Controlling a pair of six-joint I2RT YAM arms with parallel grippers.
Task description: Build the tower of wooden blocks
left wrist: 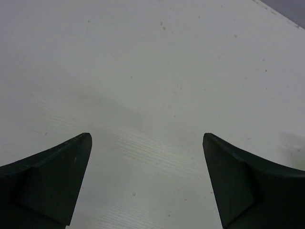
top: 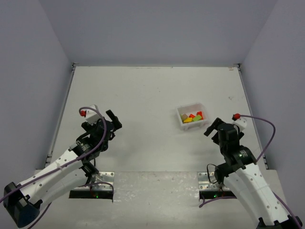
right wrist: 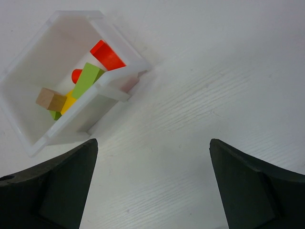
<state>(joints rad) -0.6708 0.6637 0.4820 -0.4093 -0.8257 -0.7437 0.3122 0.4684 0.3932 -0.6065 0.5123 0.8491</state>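
Right gripper jaws spread wide, nothing held, hovers near right edge of table. Tray just ahead, up-left of fingertips. Wood blocks all heaped inside, green bar lying slantwise along tray's near wall. Right arm clearly nearer. Left gripper also wide, empty, well apart toward table's left edge. No tower yet.

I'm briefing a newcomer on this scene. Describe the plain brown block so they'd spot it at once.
On the white table, right of centre in the overhead view, sits a small white tray holding wood blocks. The brown block lies at one end of the heap, the only unpainted piece among red, yellow and green ones.
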